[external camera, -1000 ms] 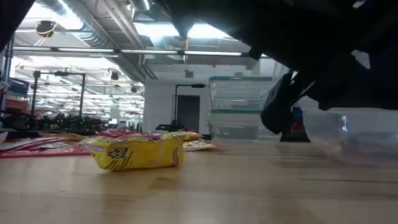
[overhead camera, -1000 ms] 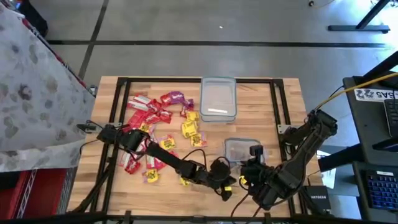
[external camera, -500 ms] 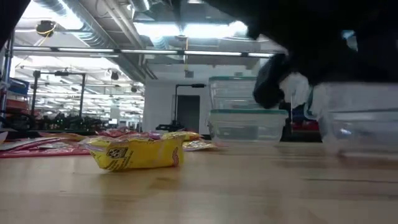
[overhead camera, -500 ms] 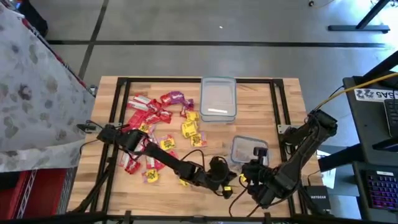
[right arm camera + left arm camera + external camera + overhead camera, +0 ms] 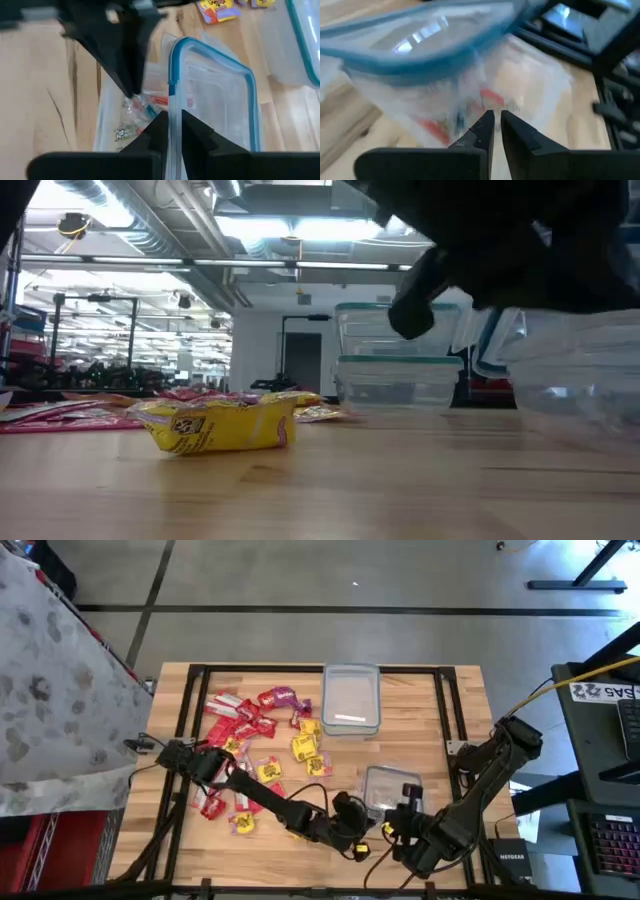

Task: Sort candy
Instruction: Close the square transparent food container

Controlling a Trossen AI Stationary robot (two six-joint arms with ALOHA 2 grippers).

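Right gripper (image 5: 171, 122) pinches the lid (image 5: 215, 95) edge above the small tub (image 5: 388, 787) while the left gripper (image 5: 494, 125), nearly closed, reaches into that tub; hold the lid steady, since most candy (image 5: 262, 740) lies well beyond the tub.

Grey floor (image 5: 300, 580), lit ceiling ducts (image 5: 150, 220)

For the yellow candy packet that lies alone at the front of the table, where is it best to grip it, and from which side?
The yellow candy packet lies flat, slightly puffed, apart from the other candy. Probably best to come straight down from above and pinch across its narrow middle, where it bulges, since its thin crimped ends sit against the table.
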